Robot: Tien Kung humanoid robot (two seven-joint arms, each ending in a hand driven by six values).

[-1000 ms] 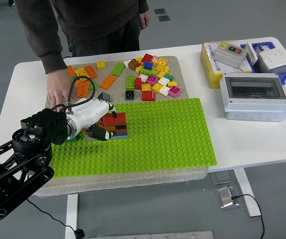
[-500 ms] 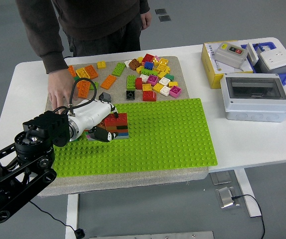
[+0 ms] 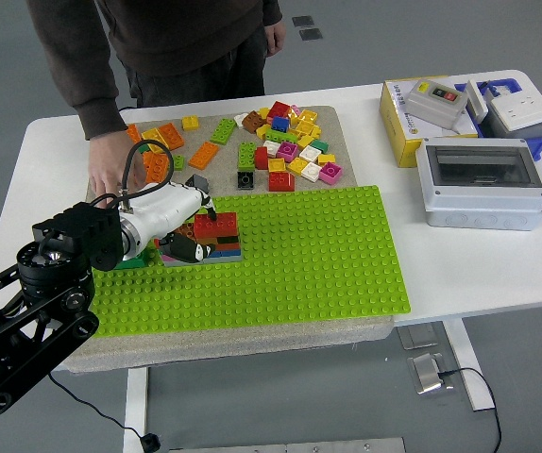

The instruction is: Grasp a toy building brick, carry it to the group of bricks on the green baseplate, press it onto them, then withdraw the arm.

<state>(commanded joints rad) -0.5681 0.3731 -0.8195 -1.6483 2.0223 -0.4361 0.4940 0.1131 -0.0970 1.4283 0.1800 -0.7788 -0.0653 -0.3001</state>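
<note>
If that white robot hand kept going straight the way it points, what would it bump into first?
Most likely the stack of bricks on the green baseplate: the left hand points right, with its fingertips already at the stack.

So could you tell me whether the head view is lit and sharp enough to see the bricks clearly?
Head view: lighting is even and soft, with no strong glare on the white table; the loose bricks and green baseplate look sharp. The left hand hides part of the brick stack, and the person's hand rests nearby.
</note>
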